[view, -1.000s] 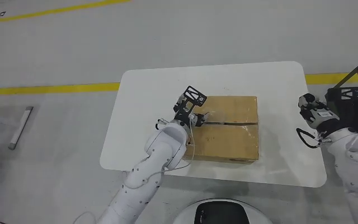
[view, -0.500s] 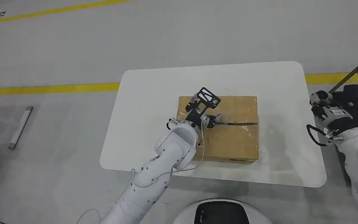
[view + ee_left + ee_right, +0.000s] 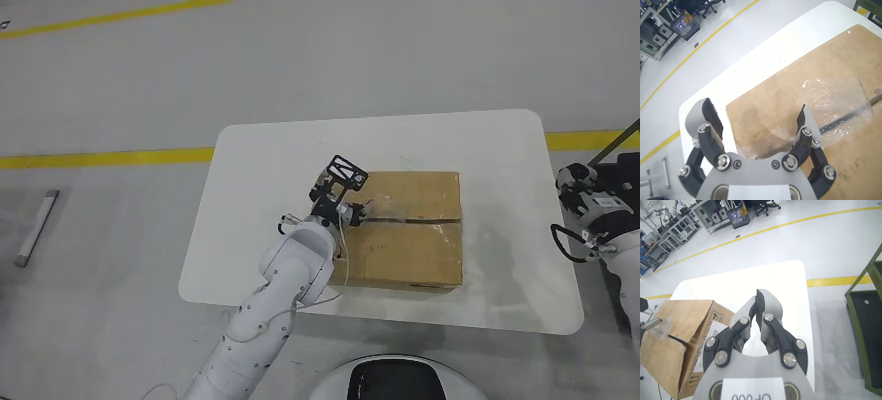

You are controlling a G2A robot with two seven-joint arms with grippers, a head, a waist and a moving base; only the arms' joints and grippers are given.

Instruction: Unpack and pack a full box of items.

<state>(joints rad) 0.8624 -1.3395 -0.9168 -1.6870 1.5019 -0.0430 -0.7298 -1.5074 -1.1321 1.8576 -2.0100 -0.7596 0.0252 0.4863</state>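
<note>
A shut cardboard box (image 3: 405,230) lies on the white table (image 3: 480,140), right of centre. Crumpled clear tape (image 3: 829,98) covers the near end of its middle seam (image 3: 420,221). My left gripper (image 3: 757,115) hovers open over the box's left end, one finger (image 3: 712,115) out past the box edge, the other (image 3: 802,117) above the tape, nothing between them. From above, this gripper (image 3: 345,205) sits at the left end of the seam. My right gripper (image 3: 757,306) is shut on nothing, off the table's right edge (image 3: 580,200). The box (image 3: 677,317) is to its side.
A green-framed cart (image 3: 863,313) stands on the floor right of the table. A yellow line (image 3: 110,157) runs across the floor behind. A metal bar (image 3: 35,225) lies on the floor to the left. Bare table surrounds the box.
The left gripper went right along the box's seam, then came back to the box's left end. The right arm drew a little further right, off the table.
</note>
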